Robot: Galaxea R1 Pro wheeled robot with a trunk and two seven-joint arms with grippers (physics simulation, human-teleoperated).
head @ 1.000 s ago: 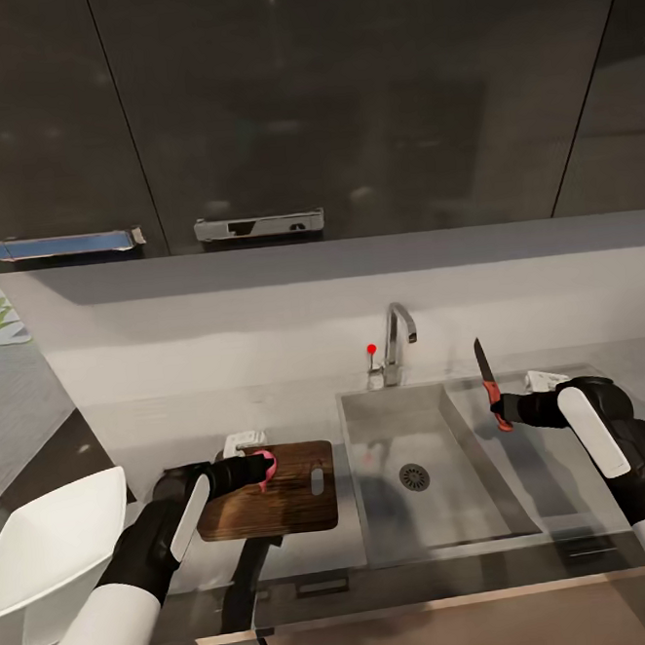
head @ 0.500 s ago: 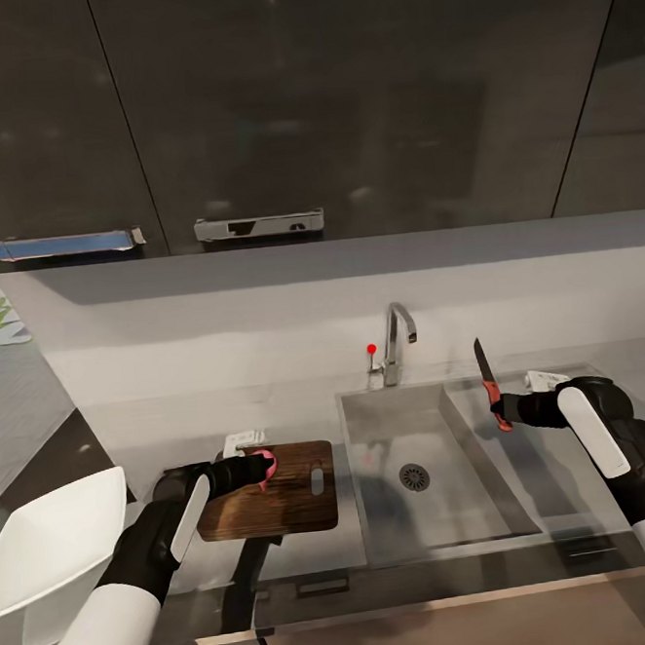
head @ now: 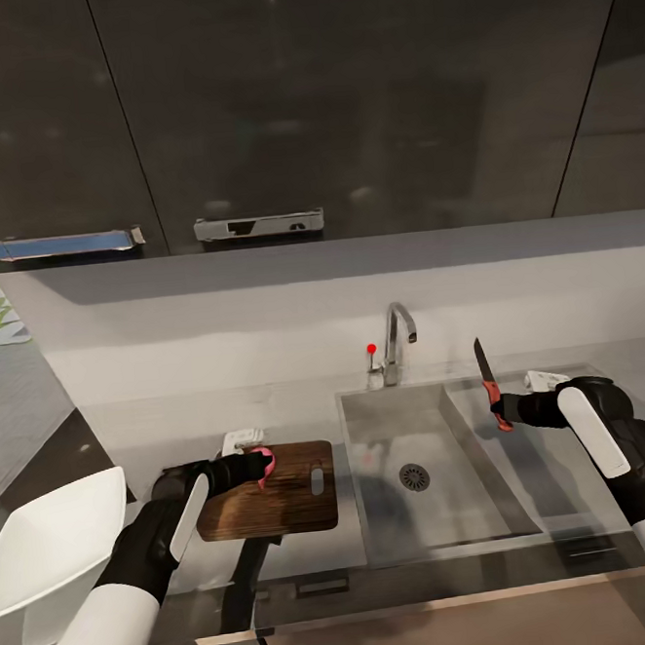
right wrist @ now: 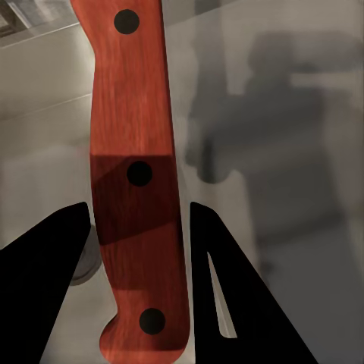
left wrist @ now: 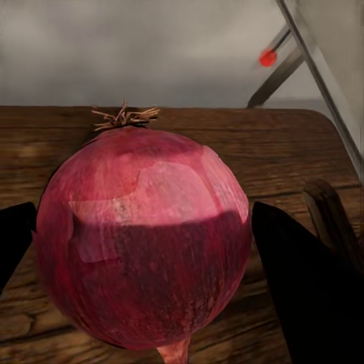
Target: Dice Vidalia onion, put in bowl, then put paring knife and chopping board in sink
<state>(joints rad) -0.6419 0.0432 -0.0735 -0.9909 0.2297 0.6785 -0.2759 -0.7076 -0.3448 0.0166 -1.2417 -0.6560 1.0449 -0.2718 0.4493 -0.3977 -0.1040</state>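
Head view, step: The onion (head: 263,465) is out of the sink (head: 428,470) and sits over the back middle of the chopping board (head: 278,488), so I judge the dicing step is about to begin.
Head view, left arm: It reaches in from 7 o'clock. The left gripper (head: 249,468) is clamped around the onion, at about 7 o'clock from the picture's centre.
Head view, right arm: It comes in from 4 o'clock with the forearm bent inward. The right gripper (head: 506,410) grips the paring knife (head: 487,382) by its red handle, blade pointing up, above the sink's draining part and well apart from the board.
Head view, other items: The white bowl (head: 54,556) is at 8 o'clock near the frame edge. The tap (head: 398,340) stands behind the basin.
Left wrist view: The red-skinned onion (left wrist: 144,239) rests on the wood grain of the board (left wrist: 250,144), root tuft up, with 1 dark finger on each side of it.
Right wrist view: The knife handle (right wrist: 136,182), with 3 dark rivets, stands between the 2 black fingers.
Next move, my judgement: The knife must cross the sink to the board and turn blade-down over the onion, and the left fingers must be kept clear of the cut.
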